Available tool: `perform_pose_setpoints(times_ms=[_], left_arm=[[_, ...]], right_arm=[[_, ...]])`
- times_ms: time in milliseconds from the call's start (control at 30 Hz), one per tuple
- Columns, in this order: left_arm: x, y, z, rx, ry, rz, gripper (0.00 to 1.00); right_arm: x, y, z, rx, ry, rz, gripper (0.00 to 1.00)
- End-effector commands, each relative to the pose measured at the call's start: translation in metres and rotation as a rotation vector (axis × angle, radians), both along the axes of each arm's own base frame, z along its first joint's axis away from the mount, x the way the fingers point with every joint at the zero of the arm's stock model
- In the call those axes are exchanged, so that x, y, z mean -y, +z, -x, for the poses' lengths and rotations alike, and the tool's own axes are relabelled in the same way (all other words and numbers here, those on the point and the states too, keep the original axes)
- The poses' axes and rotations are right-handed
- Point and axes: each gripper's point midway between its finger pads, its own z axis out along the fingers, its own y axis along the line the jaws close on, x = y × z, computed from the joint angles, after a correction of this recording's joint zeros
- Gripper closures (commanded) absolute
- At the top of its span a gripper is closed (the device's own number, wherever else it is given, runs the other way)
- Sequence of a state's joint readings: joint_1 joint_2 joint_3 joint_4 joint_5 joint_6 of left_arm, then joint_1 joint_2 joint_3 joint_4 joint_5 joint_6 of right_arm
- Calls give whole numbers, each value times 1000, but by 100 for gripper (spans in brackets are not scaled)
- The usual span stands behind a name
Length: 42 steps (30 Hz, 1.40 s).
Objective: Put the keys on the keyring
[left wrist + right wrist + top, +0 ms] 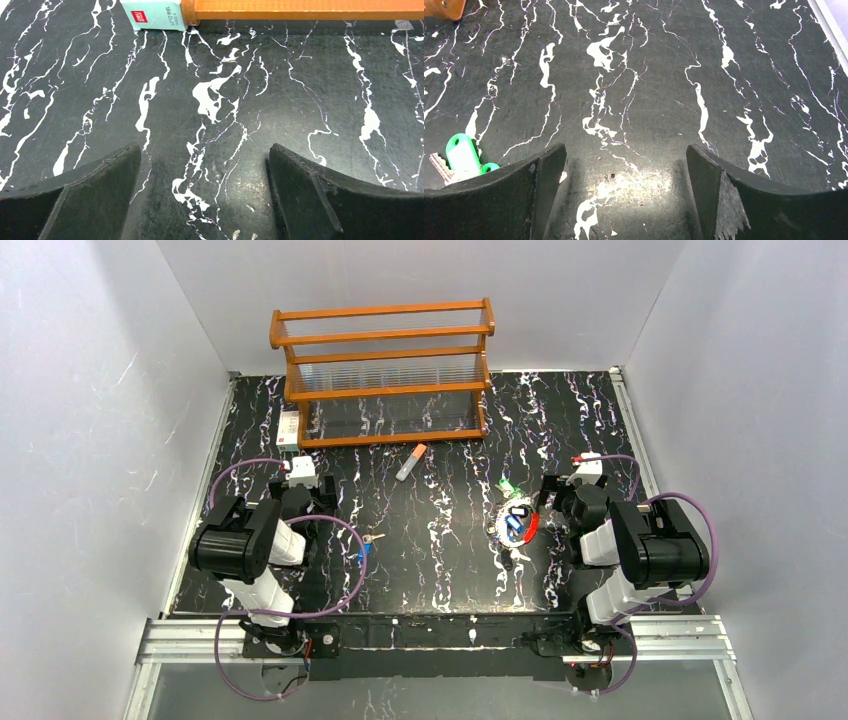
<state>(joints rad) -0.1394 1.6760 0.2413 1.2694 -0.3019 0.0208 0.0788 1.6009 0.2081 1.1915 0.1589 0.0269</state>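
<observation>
left gripper (205, 159), right gripper (624, 159): fingers wide, holding nothing. keyring (519, 521) lies flat; green key (461, 151) just behind it, blue key (365, 546) well to its left. suggest gripping the keyring's red section (533, 528) squarely first.

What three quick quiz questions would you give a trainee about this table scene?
1. True or false: the left gripper is shut on something.
2. What colour is the key lying beside the right gripper? A green, B yellow, C red.
3. Fill in: the keyring lies on the robot's ___ side.

Key: 1 false, its jaws stand open with nothing between them; 2 A; 3 right.
</observation>
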Motion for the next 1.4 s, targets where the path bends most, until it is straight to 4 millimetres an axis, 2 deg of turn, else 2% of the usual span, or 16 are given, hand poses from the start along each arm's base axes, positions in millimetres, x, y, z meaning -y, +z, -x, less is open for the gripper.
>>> perform_pose_setpoints(times_ms=[0,467,567,633,767,800,833,933,1000,1067,1100,1133,1200,1267,1367], left_arm=[[-9,4,-1,14,57,-2,2],[-8,4,-1,14,56,-1,2],[-8,12,-5,-3,57,-10,2],[1,35,-11,-46,8,-2,2],[10,106,-19,-11,62,181,2],[13,122,-18,-5,64,208,1],[11,142,-17,21,87,236,2],[-10,175,-2,40,258,299,2],[-27,188,14,59,405,363,1],[-32,196,27,56,459,394,2],[-29,198,30,51,443,406,1],[-22,198,32,36,405,422,2],[-6,192,36,-12,324,463,2],[13,176,40,-87,244,511,1],[42,138,52,-260,151,581,2]], right_arm=[[4,23,-13,83,-27,-7,1],[5,23,-14,84,-27,-7,1],[4,23,-14,84,-27,-7,1],[4,23,-14,83,-27,-8,1],[5,24,-13,90,-30,-7,1],[7,30,-11,120,-40,-8,1],[8,37,-7,146,-48,-9,1],[11,61,7,143,-76,-54,1],[34,87,8,155,-309,-252,1],[52,92,20,85,-558,-455,1],[54,95,26,55,-618,-509,1],[49,98,28,25,-609,-524,1],[31,100,26,-40,-472,-480,1],[19,90,32,-114,-432,-500,1],[18,60,51,-208,-497,-556,1]])
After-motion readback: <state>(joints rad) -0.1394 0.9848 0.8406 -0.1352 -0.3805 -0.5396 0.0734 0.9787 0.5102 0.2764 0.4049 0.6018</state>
